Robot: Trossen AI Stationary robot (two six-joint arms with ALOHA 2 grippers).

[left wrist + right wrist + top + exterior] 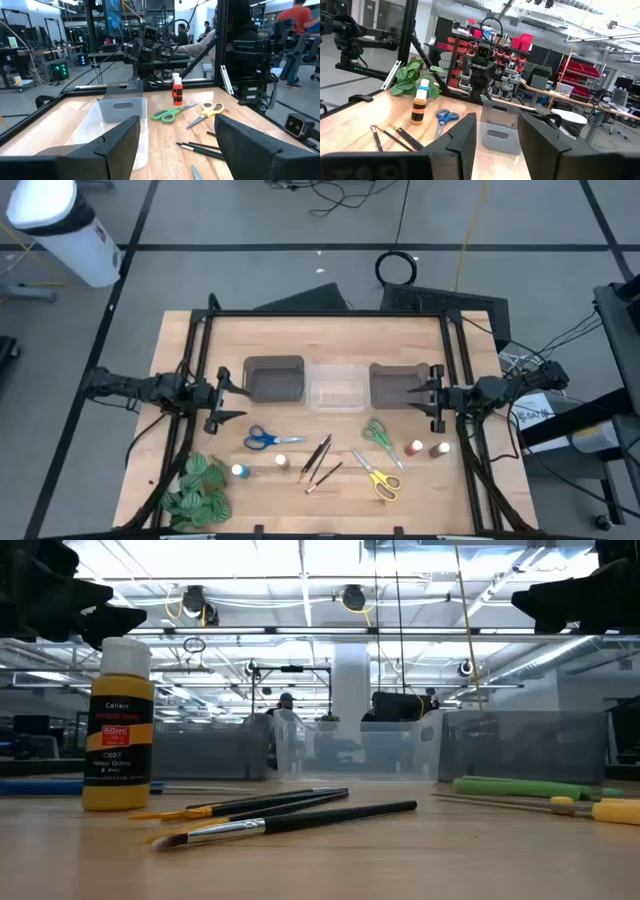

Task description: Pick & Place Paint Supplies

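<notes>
High view: wooden table point(330, 430) on grey floor point(250, 220).

The light wooden desk point(330, 480) stands on a grey floor point(250, 220) crossed by dark lines. A white cylindrical bin point(65, 225) sits at 10 o'clock, and a coiled black cable point(398, 268) at 1 o'clock. Beyond are long ceiling lights point(300, 565), red storage bins point(585, 67) and seated people point(200, 37).

"59ml" on yellow paint bottle's label point(116, 735)
</notes>
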